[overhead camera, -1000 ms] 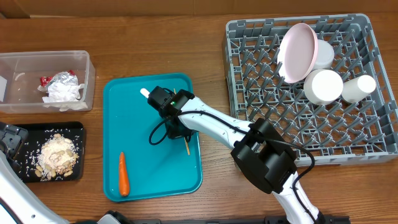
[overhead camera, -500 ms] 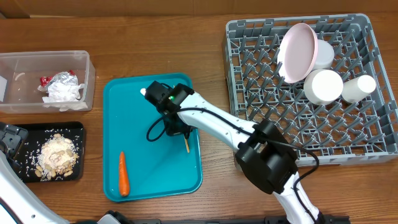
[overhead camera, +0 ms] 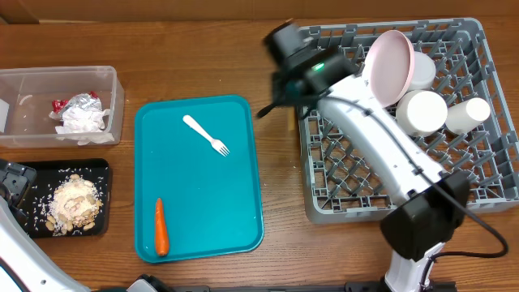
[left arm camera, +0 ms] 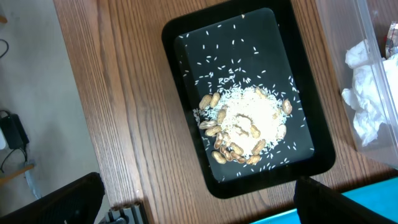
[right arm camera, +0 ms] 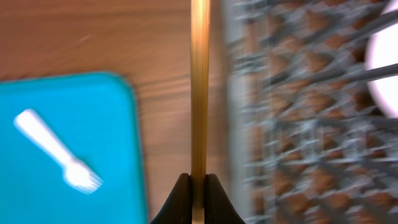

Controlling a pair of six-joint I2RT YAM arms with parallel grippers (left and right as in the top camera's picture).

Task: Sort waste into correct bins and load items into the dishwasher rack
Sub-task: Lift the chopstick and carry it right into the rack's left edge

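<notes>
**Stick poised at the rack's edge, fork waiting on the tray**

The right claw point(right arm camera: 199, 183) is clenched on a thin tan wooden stick point(right arm camera: 199, 81), pinching it partway along so it sticks out on both sides of the fingers. From above, the claw sits over the far-left corner of the large square grey plastic dishwasher rack point(overhead camera: 306, 174). In the wrist view the stick's long axis runs along the rack's left wall. The grid lies just to its right, with bare wooden tabletop point(overhead camera: 203, 49) and the flat teal serving tray point(overhead camera: 203, 203) to its left. As I read it, everything now hangs on that line: a small shift to the right would put the stick over the pegs, and its length would have to fall along a row rather than across it.

The white plastic fork point(overhead camera: 205, 135) lies on the teal tray, well apart to the left. It sits on the diagonal, handle to the far left and tines to the near right. The right arm is the nearer one to it.

The left claw point(left arm camera: 199, 202) gapes wide and holds nothing, hanging over the shallow black rectangular tray point(left arm camera: 186, 37) of beige nut scraps point(left arm camera: 245, 127)
</notes>
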